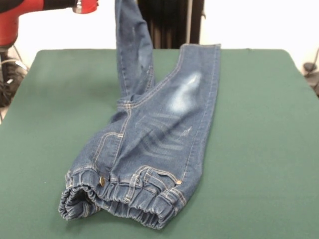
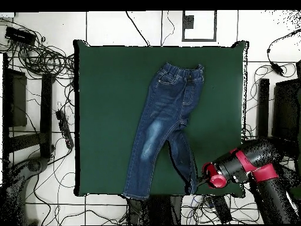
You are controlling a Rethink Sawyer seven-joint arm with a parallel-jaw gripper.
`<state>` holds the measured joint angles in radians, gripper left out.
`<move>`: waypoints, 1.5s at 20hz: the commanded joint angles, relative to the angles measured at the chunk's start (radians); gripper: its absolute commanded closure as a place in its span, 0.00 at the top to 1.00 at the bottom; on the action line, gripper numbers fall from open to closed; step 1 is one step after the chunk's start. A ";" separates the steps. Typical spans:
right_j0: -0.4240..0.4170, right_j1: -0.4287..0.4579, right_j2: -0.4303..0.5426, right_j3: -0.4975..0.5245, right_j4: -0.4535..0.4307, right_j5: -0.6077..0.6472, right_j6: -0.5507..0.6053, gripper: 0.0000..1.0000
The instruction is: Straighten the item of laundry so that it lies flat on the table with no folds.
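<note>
Overhead view is showing the jeans (image 2: 166, 126) lying mid-table (image 2: 106, 76) with one leg lifted toward the arm (image 2: 247, 165), gripper closed on its cuff; lowering that leg outward slowly should flatten it.

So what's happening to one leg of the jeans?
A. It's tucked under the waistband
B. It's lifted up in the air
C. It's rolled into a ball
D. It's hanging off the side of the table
B: in the front view one leg of the jeans rises steeply off the table toward the top edge, while the other leg lies flat.
</note>
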<state>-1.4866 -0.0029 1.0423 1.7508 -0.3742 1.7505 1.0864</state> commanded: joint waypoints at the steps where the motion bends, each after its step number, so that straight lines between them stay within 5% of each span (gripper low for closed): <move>1: 0.055 -0.009 -0.007 -0.138 -0.020 0.133 -0.186 0.00; 30: 0.068 -0.175 0.025 -0.115 -0.068 0.126 -0.140 0.00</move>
<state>-1.4826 -0.1502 1.0507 1.6687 -0.4333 1.8302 1.0864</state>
